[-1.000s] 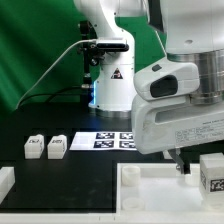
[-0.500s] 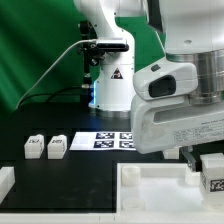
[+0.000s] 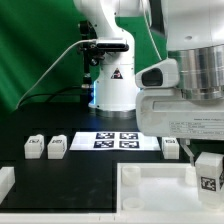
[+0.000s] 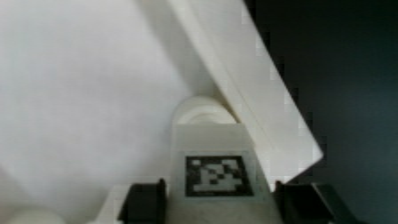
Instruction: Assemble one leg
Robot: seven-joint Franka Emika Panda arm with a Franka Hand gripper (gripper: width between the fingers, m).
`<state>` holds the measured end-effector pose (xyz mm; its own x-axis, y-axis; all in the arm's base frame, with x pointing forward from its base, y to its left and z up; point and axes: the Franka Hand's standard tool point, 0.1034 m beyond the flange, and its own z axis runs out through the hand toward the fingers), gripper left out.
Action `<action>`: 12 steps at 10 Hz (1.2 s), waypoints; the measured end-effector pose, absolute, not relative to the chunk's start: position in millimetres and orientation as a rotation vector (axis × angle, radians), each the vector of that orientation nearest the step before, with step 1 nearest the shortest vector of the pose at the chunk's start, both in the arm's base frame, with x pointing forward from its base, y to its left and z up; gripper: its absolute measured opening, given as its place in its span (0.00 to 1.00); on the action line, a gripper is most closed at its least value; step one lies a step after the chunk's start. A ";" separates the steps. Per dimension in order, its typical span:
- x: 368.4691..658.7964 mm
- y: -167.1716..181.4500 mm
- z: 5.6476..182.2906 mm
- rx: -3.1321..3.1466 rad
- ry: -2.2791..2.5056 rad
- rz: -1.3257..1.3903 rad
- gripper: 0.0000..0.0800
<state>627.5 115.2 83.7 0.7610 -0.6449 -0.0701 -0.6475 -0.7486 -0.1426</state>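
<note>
**One leg in the jaws, being screwed in**

From where I stand, the gripper (image 4: 222, 203) has the leg (image 3: 208, 176) between its jaws. In the wrist view the two fingers (image 4: 146, 200) sit narrow on either side of the leg's tagged face. A thin dark sliver shows beside each finger, so I'd say it is probably clamped rather than swear to it.

The leg stands upright at the far edge of the exterior view's right, in that corner of the big white panel (image 3: 150, 180). The wrist view shows its rounded end pointing along the panel's sloping edge.

As for progress, the picking up looks done. Screwing it in is what remains, since the leg already stands in the panel's corner.

Three other legs lie loose on the black table (image 3: 90, 170). Two of them (image 3: 33, 147) (image 3: 57, 147) are on the exterior view's left of the marker board (image 3: 115, 139), and one (image 3: 170, 146) is on its right.

Much of the scene is hard to read:
- The arm's bulk blocks the space behind the held leg.
- The frame cuts that leg's outer side.
- The far finger is hidden in the exterior view.
- The wrist picture is soft, and I can't see the hole or socket the leg stands in.
- I can't tell how far the leg is screwed into the panel.
</note>
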 end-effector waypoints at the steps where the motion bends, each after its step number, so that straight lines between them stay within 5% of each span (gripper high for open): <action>1: 628.0 115.3 83.8 -2.687 1.279 0.047 0.37; 6: 626.9 127.9 83.5 -2.334 1.858 0.129 0.37; 8: 626.7 128.5 83.3 -2.340 1.850 0.129 0.65; 12: 620.2 125.0 84.5 -2.638 1.387 0.089 0.81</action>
<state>620.2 125.0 84.5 0.5683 -0.8130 -0.1265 -0.8225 -0.5573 -0.1139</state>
